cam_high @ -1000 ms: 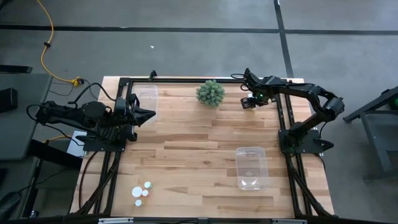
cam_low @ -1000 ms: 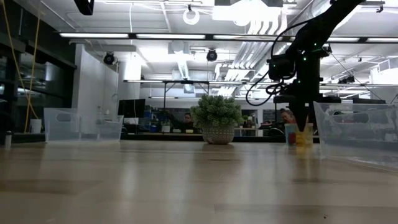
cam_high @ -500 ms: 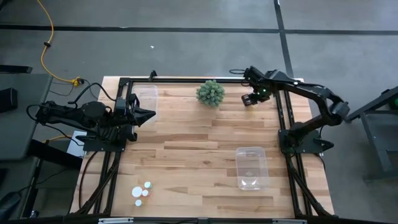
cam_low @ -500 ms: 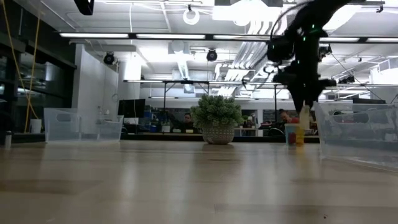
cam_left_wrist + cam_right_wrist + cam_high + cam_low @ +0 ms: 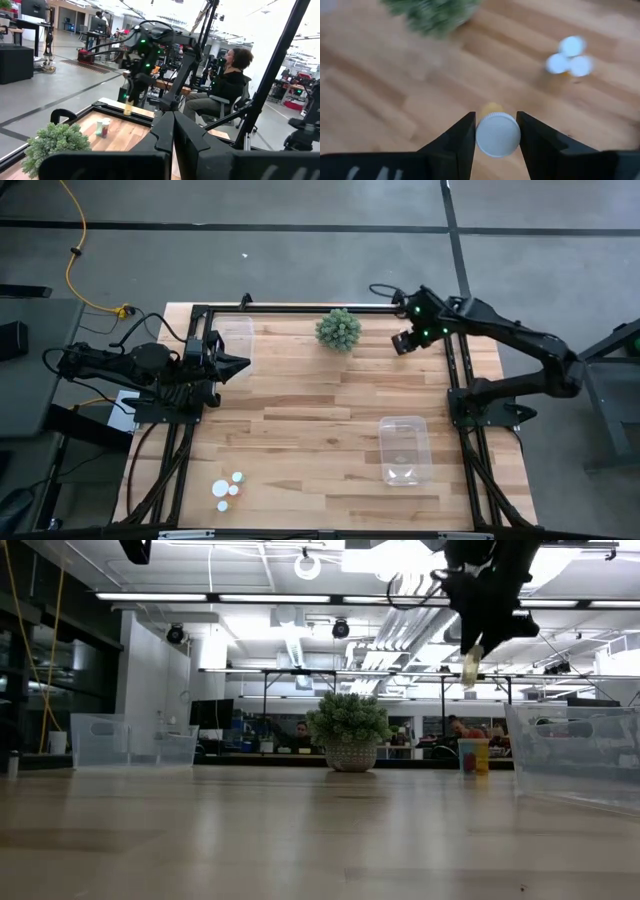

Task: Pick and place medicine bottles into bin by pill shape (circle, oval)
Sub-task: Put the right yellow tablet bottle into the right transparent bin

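My right gripper (image 5: 405, 341) hangs high over the table's far right, shut on a medicine bottle (image 5: 470, 664) with a white cap and an amber body. Below it, other bottles (image 5: 473, 756) stand on their bases on the wood; the right wrist view shows three white caps (image 5: 570, 56). More bottles (image 5: 228, 490) stand near the front left. My left gripper (image 5: 243, 363) waits shut and level at the left side, touching nothing. My right gripper pinches the bottle's round white cap (image 5: 498, 134) between its two fingers, one on each side. The fingers come from above, slanting down. The amber body hangs below the cap, slightly tilted, lifted well clear of the table.
A spiky green plant ball (image 5: 339, 329) sits at the far middle. One clear bin (image 5: 236, 335) stands at the far left, another (image 5: 403, 448) at the right, nearer the front. Bare wood lies between them. People sit in the room beyond the table.
My right gripper has risen steeply from the table at the far right, tipping as it went. The bottle in its fingers has gone from standing beside the other bottles to hanging high above them.
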Robot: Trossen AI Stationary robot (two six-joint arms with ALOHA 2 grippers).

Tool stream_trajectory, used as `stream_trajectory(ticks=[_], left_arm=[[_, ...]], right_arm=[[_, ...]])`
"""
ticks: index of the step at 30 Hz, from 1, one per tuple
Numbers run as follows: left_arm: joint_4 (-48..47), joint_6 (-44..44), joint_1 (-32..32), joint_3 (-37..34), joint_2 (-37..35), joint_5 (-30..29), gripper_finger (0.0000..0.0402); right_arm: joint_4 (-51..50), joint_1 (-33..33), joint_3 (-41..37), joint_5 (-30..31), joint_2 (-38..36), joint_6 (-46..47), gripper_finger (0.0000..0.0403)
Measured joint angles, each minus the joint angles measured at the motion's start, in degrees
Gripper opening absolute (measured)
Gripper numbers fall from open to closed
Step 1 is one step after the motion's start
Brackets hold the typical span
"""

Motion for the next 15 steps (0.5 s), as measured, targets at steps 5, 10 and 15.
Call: stream_trajectory(ticks=[5, 10, 15], left_arm=[[0.0, 0.0, 0.0, 0.0, 0.0, 0.0, 0.0], [0.0, 0.0, 0.0, 0.0, 0.0, 0.0, 0.0], [0.0, -0.1, 0.0, 0.0, 0.0, 0.0, 0.0]], right_arm=[[2.0, 7.7, 0.0, -0.3, -1.9, 0.0, 0.0132], [3.0, 15.5, 0.0, -1.2, -2.7, 2.1, 0.0132], [3.0, 24.3, 0.0, -1.6, -2.7, 4.6, 0.0132]])
